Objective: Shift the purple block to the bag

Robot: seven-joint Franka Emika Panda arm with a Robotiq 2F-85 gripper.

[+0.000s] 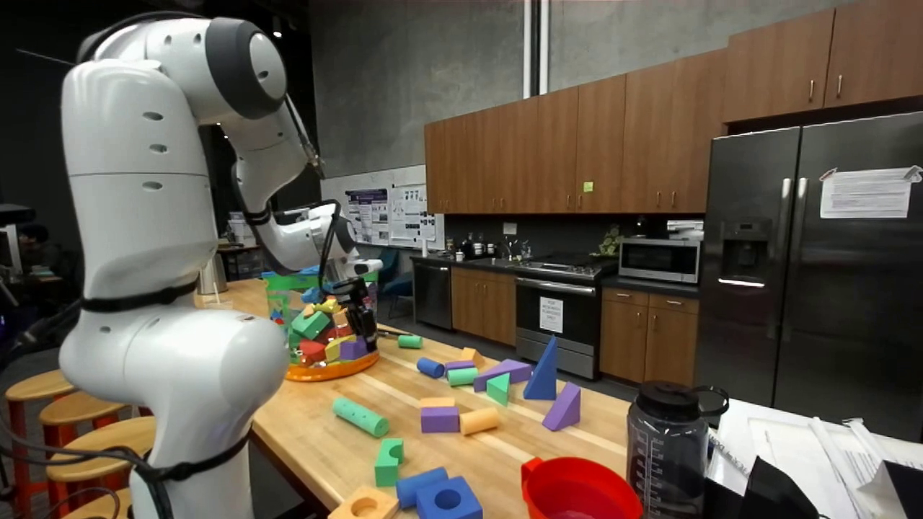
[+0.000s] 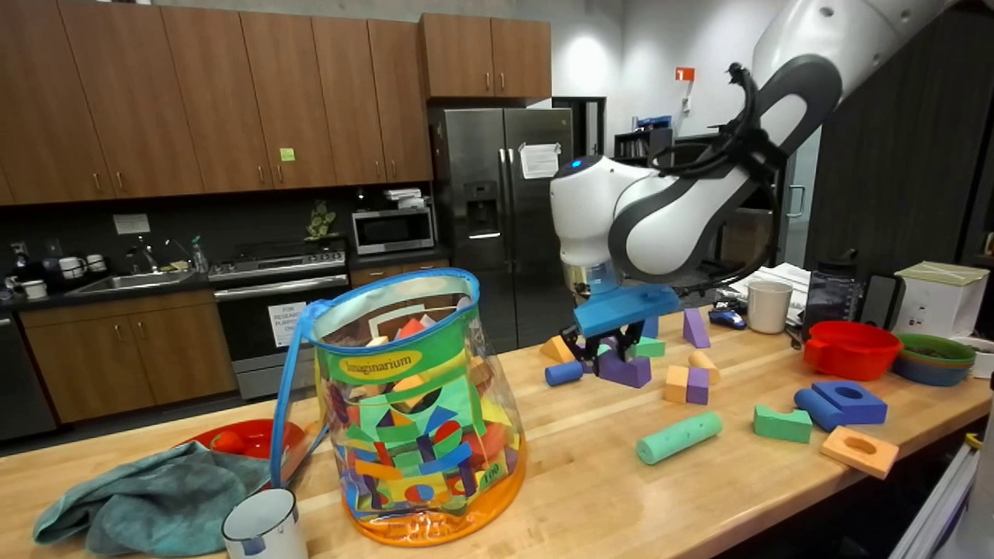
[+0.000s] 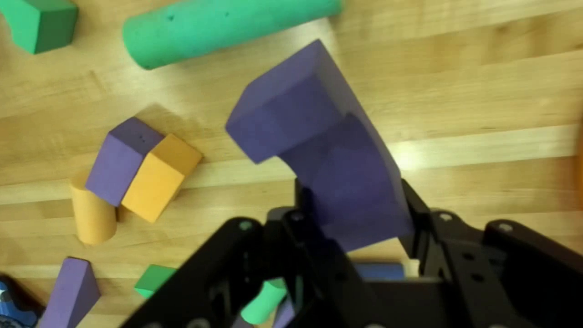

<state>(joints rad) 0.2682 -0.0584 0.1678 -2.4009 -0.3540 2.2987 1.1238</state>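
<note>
A purple arch-shaped block is between the fingers of my gripper in the wrist view. The gripper is shut on one end and the other end sticks out. In an exterior view the held block hangs under my gripper, above the table. The clear bag with green wall, blue rim and orange base stands upright and open, full of blocks. It is apart from the gripper there. In an exterior view my gripper overlaps the bag in the picture. Its floor is hidden by blocks.
Loose blocks lie on the table: a green cylinder, a purple block beside an orange one, a purple wedge, and a blue cylinder. A red bowl, a white cup and a teal cloth also stand there.
</note>
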